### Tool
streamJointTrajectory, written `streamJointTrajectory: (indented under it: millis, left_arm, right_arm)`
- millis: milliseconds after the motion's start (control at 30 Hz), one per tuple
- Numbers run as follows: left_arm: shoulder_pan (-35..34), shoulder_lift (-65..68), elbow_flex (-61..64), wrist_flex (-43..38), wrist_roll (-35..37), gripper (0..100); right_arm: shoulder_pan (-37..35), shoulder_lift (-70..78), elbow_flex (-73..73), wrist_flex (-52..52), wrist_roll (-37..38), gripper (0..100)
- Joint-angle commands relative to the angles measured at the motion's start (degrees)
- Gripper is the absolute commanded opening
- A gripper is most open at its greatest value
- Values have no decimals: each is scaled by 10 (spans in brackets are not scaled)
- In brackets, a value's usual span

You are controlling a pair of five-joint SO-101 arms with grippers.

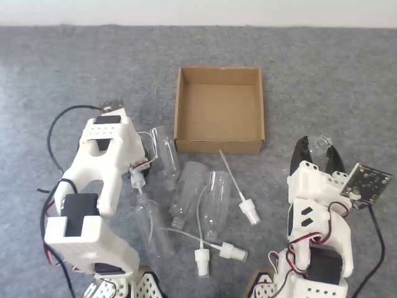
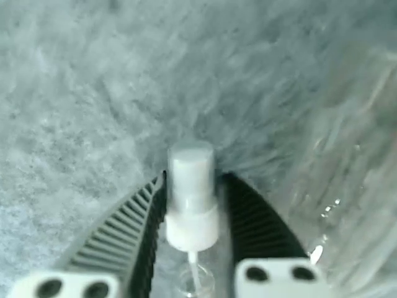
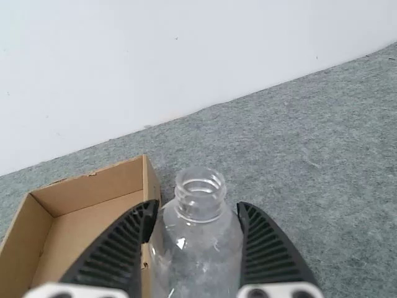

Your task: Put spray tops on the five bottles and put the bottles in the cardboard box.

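My left tool (image 2: 192, 180) is closing on a white spray top (image 2: 191, 208), low over the left half of the tabletop (image 1: 347, 81), just beside the lying bottles. Four clear bottles (image 1: 186, 186) lie in the middle, near the front wall of the cardboard box (image 1: 217, 146), which sits toward the far edge. Three loose spray tops (image 1: 249, 213) lie among and right of them. My right tool (image 3: 197, 214) grips an uncapped bottle (image 3: 200, 186), held upright to the right of the box's near corner.
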Motion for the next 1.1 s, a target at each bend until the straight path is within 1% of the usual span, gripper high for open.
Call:
streamJointTrajectory:
  millis: [0,100,233,567,900,1067]
  left_arm:
    - [3,-4,-6,-10,-5,12]
    - [4,-12,-8,-4,-9,12]
    - [4,-45,-29,25,-32,12]
    - [4,-200,-31,32,-31,12]
    - [4,-328,-36,29,-30,12]
    - [4,-390,-58,29,-30,12]
  right_arm:
    - [-4,-13,-9,-16,-7,6]
    - [-4,-13,-9,-16,-7,6]
    - [-4,-13,-8,-16,-7,6]
    - [-4,-13,-8,-16,-7,6]
    - [-4,-13,-8,-16,-7,6]
    - [-44,-13,-7,-10,-3,8]
